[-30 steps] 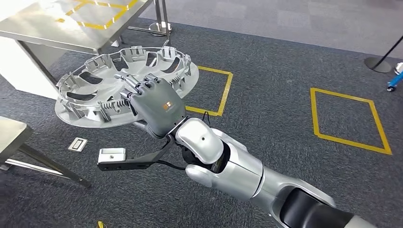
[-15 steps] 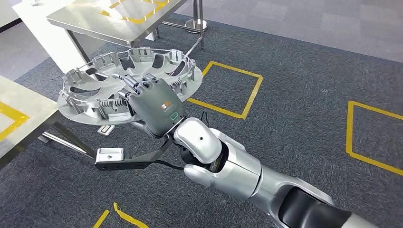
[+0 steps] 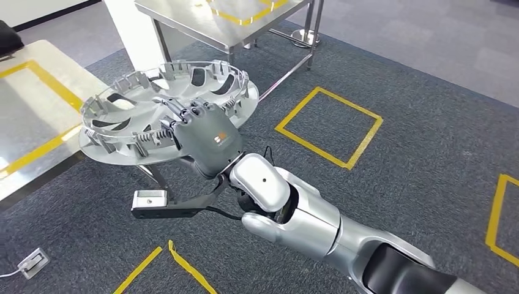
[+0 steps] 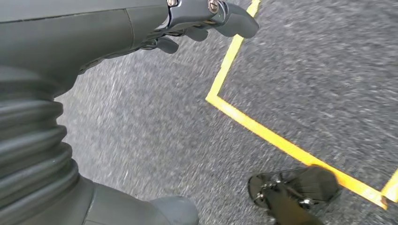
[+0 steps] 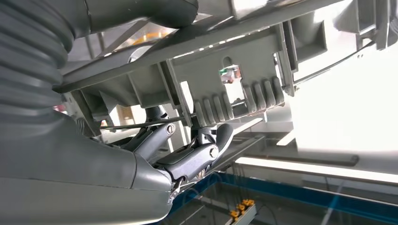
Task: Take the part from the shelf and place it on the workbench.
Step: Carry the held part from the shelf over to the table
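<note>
Head view: the right robot hand [image 3: 205, 139], dark grey on a silver arm, holds a round silver wheel cover [image 3: 141, 116] by its near rim, at about five o'clock on the disc. The fingers [image 3: 183, 113] curl over the ribbed inner edge. The wheel cover is carried nearly flat in the air, hollow side up, above grey carpet [image 3: 392, 73] marked with yellow tape squares [image 3: 328, 125]. Its far left edge overlaps a steel table [image 3: 30, 116] with yellow lines, at nine o'clock in the picture. A second steel table [image 3: 202, 15] stands at twelve o'clock. A small white box with a cable [image 3: 29, 262] lies on the carpet at seven o'clock.

Left wrist view: the left robot hand [image 4: 206, 18] hangs over the carpet holding nothing, its fingers bent inward; how narrow the grip is, I cannot tell. A yellow tape line [image 4: 281, 143] crosses the carpet below.

Right wrist view: the right robot hand's dark fingers [image 5: 206, 150] hook over the rim to the inner side of the wheel cover, beside its ribbed clips [image 5: 239, 101].
</note>
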You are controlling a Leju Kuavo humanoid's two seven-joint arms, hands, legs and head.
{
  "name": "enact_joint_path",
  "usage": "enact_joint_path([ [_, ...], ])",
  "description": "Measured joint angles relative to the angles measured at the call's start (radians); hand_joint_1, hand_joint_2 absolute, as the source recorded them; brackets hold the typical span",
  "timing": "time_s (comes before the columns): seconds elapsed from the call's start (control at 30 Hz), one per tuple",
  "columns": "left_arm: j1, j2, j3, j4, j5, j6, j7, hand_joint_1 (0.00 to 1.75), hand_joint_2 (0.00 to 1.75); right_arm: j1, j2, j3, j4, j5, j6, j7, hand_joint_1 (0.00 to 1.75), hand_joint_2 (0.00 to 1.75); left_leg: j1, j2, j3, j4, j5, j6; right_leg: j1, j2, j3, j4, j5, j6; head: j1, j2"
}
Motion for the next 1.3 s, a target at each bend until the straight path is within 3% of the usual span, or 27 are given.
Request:
enact_joint_path([
  [0.03, 0.001, 0.000, 0.000, 0.000, 0.001, 0.000, -0.001, 0.00, 1.75, 0.001, -0.001, 0.000, 0.000, 0.000, 0.000, 0.001, 1.75, 1.75, 0.000, -0.015, -0.001, 0.003, 0.000, -0.002, -0.002, 0.008, 0.025, -0.056, 0.036, -0.002, 0.001, 0.000],
  [0.1, 0.000, -0.001, 0.000, 0.000, 0.003, 0.000, -0.002, 0.00, 1.75, 0.001, -0.002, 0.000, 0.000, 0.000, 0.000, 0.002, 1.75, 1.75, 0.001, -0.045, -0.005, 0.009, 0.001, -0.010, -0.005, 0.053, 0.086, -0.190, 0.092, -0.009, 0.001, 0.000],
  [0.17, -0.001, -0.001, 0.000, 0.000, 0.006, 0.001, -0.003, 0.00, 1.75, 0.001, -0.002, 0.000, 0.000, 0.000, 0.000, 0.004, 1.75, 1.75, 0.003, -0.069, -0.014, 0.009, 0.005, -0.024, -0.004, 0.080, 0.111, -0.248, 0.104, -0.014, 0.001, 0.000],
  [0.23, 0.002, -0.001, 0.000, 0.000, 0.009, 0.002, -0.003, 0.00, 1.75, -0.001, -0.001, 0.000, 0.000, 0.001, 0.000, 0.004, 1.75, 1.75, 0.006, -0.088, -0.020, 0.003, 0.013, -0.040, -0.002, 0.058, 0.112, -0.254, 0.109, -0.023, 0.002, 0.000],
  [0.3, 0.006, -0.002, 0.000, 0.000, 0.009, 0.006, -0.003, 0.00, 1.75, -0.005, 0.001, 0.000, 0.000, 0.001, 0.000, 0.003, 1.75, 1.75, 0.003, -0.048, -0.034, 0.020, 0.003, -0.049, -0.006, 0.032, 0.119, -0.265, 0.118, -0.038, -0.002, 0.000],
  [0.37, 0.005, -0.003, 0.000, 0.001, 0.009, 0.009, -0.004, 0.00, 1.75, -0.009, 0.002, 0.000, 0.000, 0.001, 0.000, 0.001, 1.75, 1.75, 0.000, 0.023, -0.076, 0.107, -0.046, -0.053, -0.006, 0.004, 0.121, -0.271, 0.122, -0.048, -0.008, 0.000],
  [0.43, 0.003, -0.005, 0.000, 0.001, 0.009, 0.010, -0.006, 0.00, 1.75, -0.011, 0.001, 0.000, 0.001, 0.000, 0.000, -0.003, 1.75, 1.75, 0.003, 0.049, -0.130, 0.226, -0.097, -0.059, -0.003, -0.027, 0.121, -0.270, 0.121, -0.051, -0.010, 0.000],
  [0.47, 0.003, -0.006, 0.000, 0.001, 0.008, 0.010, -0.006, 0.00, 1.75, -0.012, 0.001, 0.000, 0.002, -0.002, -0.001, -0.004, 1.75, 1.75, 0.004, 0.053, -0.142, 0.256, -0.102, -0.062, -0.003, -0.042, 0.121, -0.269, 0.120, -0.051, -0.010, 0.000],
  [0.5, 0.003, -0.006, 0.000, 0.001, 0.006, 0.010, -0.006, 0.00, 1.75, -0.012, 0.000, 0.000, 0.005, -0.004, -0.002, -0.005, 1.75, 1.75, 0.005, 0.056, -0.137, 0.251, -0.091, -0.064, -0.002, -0.057, 0.121, -0.268, 0.118, -0.050, -0.010, 0.000],
  [0.57, 0.003, -0.006, 0.000, 0.000, 0.002, 0.010, -0.006, 0.00, 1.75, -0.014, -0.001, 0.000, 0.009, -0.008, -0.003, -0.005, 1.75, 1.75, 0.005, 0.083, -0.075, 0.141, -0.038, -0.065, -0.002, -0.084, 0.121, -0.262, 0.112, -0.044, -0.010, 0.000],
  [0.63, 0.000, -0.007, 0.000, 0.000, -0.002, 0.008, -0.005, 0.00, 1.75, -0.016, -0.001, 0.000, 0.011, -0.011, -0.005, -0.005, 1.75, 1.75, 0.000, 0.124, -0.019, 0.038, -0.008, -0.053, 0.005, -0.105, 0.121, -0.256, 0.104, -0.034, -0.010, 0.000],
  [0.67, -0.002, -0.007, 0.000, 0.000, -0.002, 0.006, -0.005, 0.00, 1.75, -0.018, -0.002, 0.000, 0.011, -0.011, -0.007, -0.005, 1.75, 1.75, -0.002, 0.133, -0.010, 0.018, -0.007, -0.045, 0.009, -0.114, 0.122, -0.255, 0.102, -0.029, -0.009, 0.000],
  [0.73, -0.003, -0.007, 0.000, 0.000, -0.003, 0.003, -0.005, 0.00, 1.75, -0.021, -0.003, 0.000, 0.011, -0.012, -0.011, -0.005, 1.75, 1.75, -0.004, 0.114, -0.014, 0.017, -0.006, -0.028, 0.011, -0.134, 0.125, -0.256, 0.099, -0.019, -0.006, 0.000],
  [0.77, -0.003, -0.007, 0.000, 0.000, -0.004, 0.001, -0.004, 0.00, 1.75, -0.022, -0.004, 0.000, 0.011, -0.012, -0.014, -0.005, 1.75, 1.75, -0.003, 0.102, -0.015, 0.015, -0.004, -0.021, 0.009, -0.131, 0.127, -0.254, 0.095, -0.012, -0.006, 0.000],
  [0.83, -0.003, -0.007, 0.000, 0.000, -0.005, -0.001, -0.001, 0.00, 1.75, -0.023, -0.005, 0.000, 0.011, -0.013, -0.017, -0.005, 1.75, 1.75, 0.002, 0.079, -0.015, 0.012, 0.001, -0.010, 0.002, -0.082, 0.110, -0.209, 0.063, 0.000, -0.003, 0.000],
  [0.9, -0.007, -0.007, 0.000, 0.000, -0.005, -0.002, -0.002, 0.00, 1.75, -0.023, -0.010, 0.000, 0.012, -0.014, -0.018, -0.004, 1.75, 1.75, 0.005, 0.053, -0.019, 0.011, 0.004, -0.004, -0.001, -0.020, 0.052, -0.087, -0.002, 0.006, 0.002, 0.000],
  [0.97, -0.009, -0.008, 0.000, 0.000, -0.004, -0.003, -0.006, 0.00, 1.75, -0.021, -0.016, 0.000, 0.013, -0.014, -0.018, -0.003, 1.75, 1.75, 0.005, 0.023, -0.024, 0.012, 0.007, -0.001, 0.000, -0.004, -0.006, 0.024, -0.038, 0.005, 0.006, 0.000],
  [1.0, -0.008, -0.008, 0.000, 0.000, -0.003, -0.003, -0.009, 0.00, 1.75, -0.020, -0.018, 0.000, 0.014, -0.015, -0.018, -0.003, 1.75, 1.75, 0.004, 0.008, -0.025, 0.012, 0.008, -0.002, 0.001, -0.002, -0.012, 0.030, -0.028, 0.002, 0.007, 0.000],
  [1.07, -0.007, -0.008, 0.000, 0.000, -0.002, -0.003, -0.013, 0.00, 1.75, -0.021, -0.020, 0.000, 0.015, -0.017, -0.017, -0.004, 1.75, 1.75, 0.005, -0.024, -0.025, 0.013, 0.010, -0.006, 0.001, 0.015, 0.033, -0.072, 0.042, -0.007, 0.008, 0.000],
  [1.1, -0.008, -0.009, 0.000, 0.000, -0.001, -0.003, -0.015, 0.00, 1.75, -0.022, -0.020, 0.000, 0.015, -0.017, -0.017, -0.004, 1.75, 1.75, 0.004, -0.039, -0.026, 0.014, 0.012, -0.009, 0.000, 0.042, 0.066, -0.144, 0.073, -0.013, 0.009, 0.000],
  [1.17, -0.010, -0.011, 0.000, 0.000, -0.001, -0.003, -0.017, 0.00, 1.75, -0.024, -0.020, 0.000, 0.015, -0.018, -0.018, -0.003, 1.75, 1.75, 0.006, -0.064, -0.033, 0.014, 0.018, -0.020, 0.000, 0.081, 0.106, -0.238, 0.105, -0.018, 0.010, 0.000],
  [1.2, -0.010, -0.011, 0.000, 0.000, -0.001, -0.003, -0.018, 0.00, 1.75, -0.024, -0.020, 0.000, 0.015, -0.018, -0.018, -0.003, 1.75, 1.75, 0.008, -0.075, -0.037, 0.012, 0.021, -0.028, 0.002, 0.086, 0.109, -0.249, 0.103, -0.018, 0.011, 0.000],
  [1.27, -0.007, -0.010, 0.000, 0.000, -0.001, -0.003, -0.017, 0.00, 1.75, -0.025, -0.020, 0.000, 0.014, -0.018, -0.018, -0.003, 1.75, 1.75, 0.012, -0.090, -0.042, 0.006, 0.028, -0.042, 0.003, 0.061, 0.113, -0.255, 0.109, -0.024, 0.013, 0.000],
  [1.3, -0.004, -0.010, 0.000, 0.000, -0.001, -0.003, -0.016, 0.00, 1.75, -0.025, -0.019, 0.000, 0.014, -0.019, -0.018, -0.002, 1.75, 1.75, 0.010, -0.073, -0.047, 0.011, 0.025, -0.048, 0.001, 0.049, 0.117, -0.260, 0.113, -0.030, 0.012, 0.000],
])
